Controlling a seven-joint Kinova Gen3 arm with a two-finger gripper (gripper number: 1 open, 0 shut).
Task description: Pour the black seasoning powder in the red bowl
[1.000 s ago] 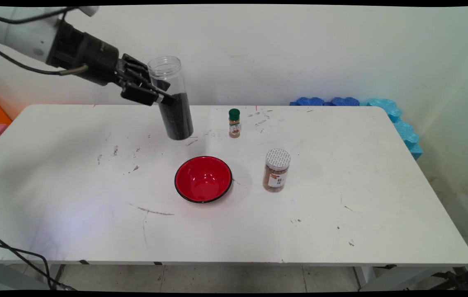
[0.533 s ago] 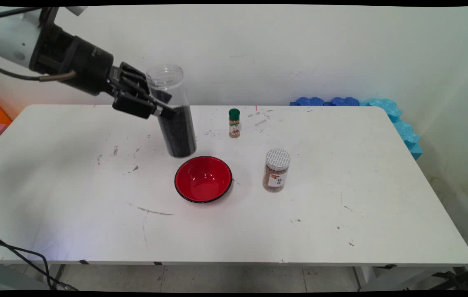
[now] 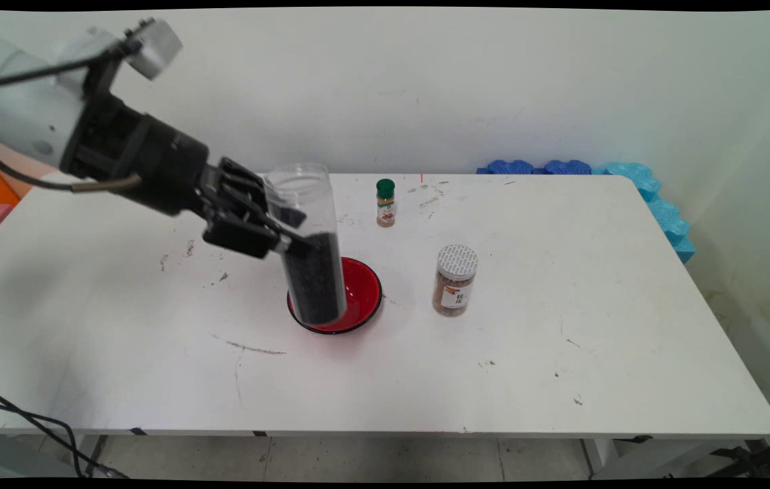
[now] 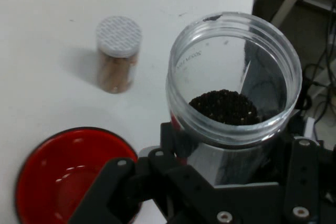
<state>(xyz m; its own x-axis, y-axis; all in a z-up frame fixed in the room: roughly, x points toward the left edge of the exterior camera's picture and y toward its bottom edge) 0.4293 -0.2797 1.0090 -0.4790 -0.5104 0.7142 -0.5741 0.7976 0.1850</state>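
Observation:
My gripper (image 3: 283,238) is shut on a tall clear lidless jar (image 3: 308,238), about half full of black grains (image 4: 224,106). The jar hangs nearly upright, tilted slightly, in the air in front of the red bowl (image 3: 362,292) and hides the bowl's left part in the main view. In the hand view the jar's open mouth (image 4: 233,85) fills the right side, with the empty red bowl (image 4: 68,171) at the lower left and my gripper (image 4: 210,182) around the jar's body.
A brown-filled jar with a white patterned lid (image 3: 455,280) stands right of the bowl and shows as the capped jar (image 4: 118,53) in the hand view. A small green-capped spice bottle (image 3: 386,202) stands farther back. Blue foam pieces (image 3: 643,187) lie by the table's far right corner.
The arm has carried the jar toward the table's near side, from behind the bowl to in front of it. The jar stays gripped and nearly upright.

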